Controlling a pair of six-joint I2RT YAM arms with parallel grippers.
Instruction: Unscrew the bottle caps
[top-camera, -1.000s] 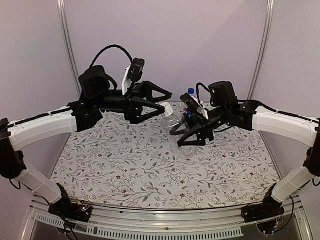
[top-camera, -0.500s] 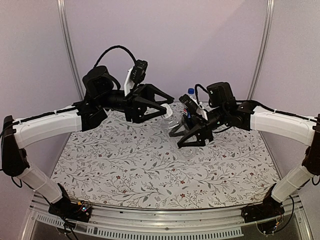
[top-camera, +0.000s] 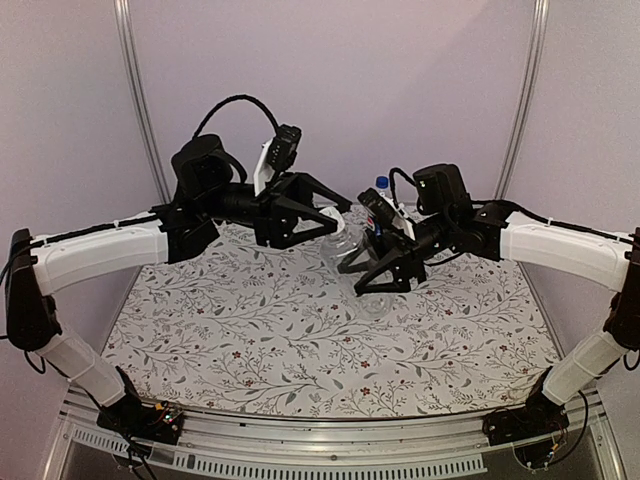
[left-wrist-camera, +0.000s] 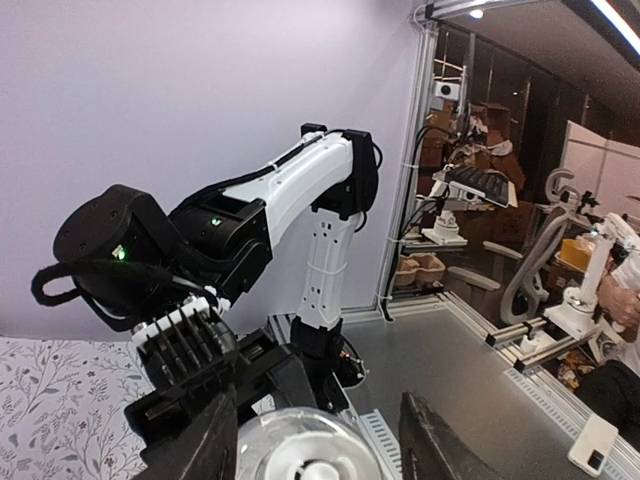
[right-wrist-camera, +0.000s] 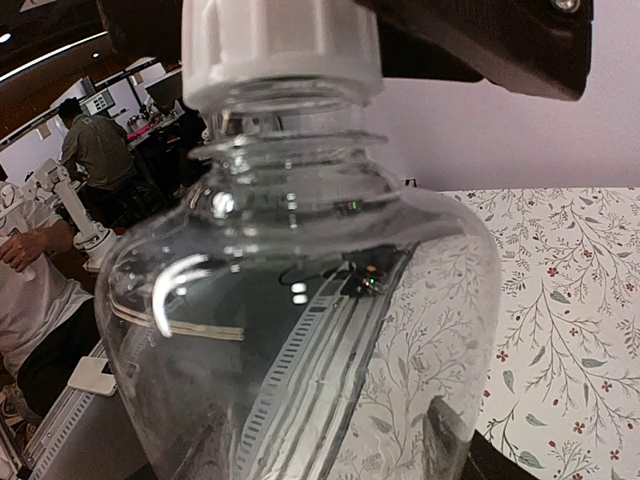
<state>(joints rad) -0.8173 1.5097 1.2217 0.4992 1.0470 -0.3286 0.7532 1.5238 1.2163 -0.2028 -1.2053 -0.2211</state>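
My right gripper (top-camera: 370, 272) is shut on the body of the plain clear bottle (top-camera: 358, 255) and holds it tilted above the table, neck toward the left arm. The bottle fills the right wrist view (right-wrist-camera: 300, 300), between the right gripper's (right-wrist-camera: 320, 450) fingers. Its pale white cap (right-wrist-camera: 280, 50) is on the neck. My left gripper (top-camera: 340, 215) is open, with one finger on either side of that cap (left-wrist-camera: 325, 468); in its own wrist view the left gripper (left-wrist-camera: 318, 420) shows a wide gap. A blue cap (top-camera: 381, 184) tops the second bottle behind the right arm; its body is mostly hidden.
The table has a floral cloth (top-camera: 250, 330). Lilac walls with metal posts (top-camera: 140, 100) close the back and sides. An aluminium rail (top-camera: 330, 440) runs along the near edge between the arm bases.
My left arm has barely moved, but its open jaws have narrowed round the cap. My right gripper has held still with the bottle.
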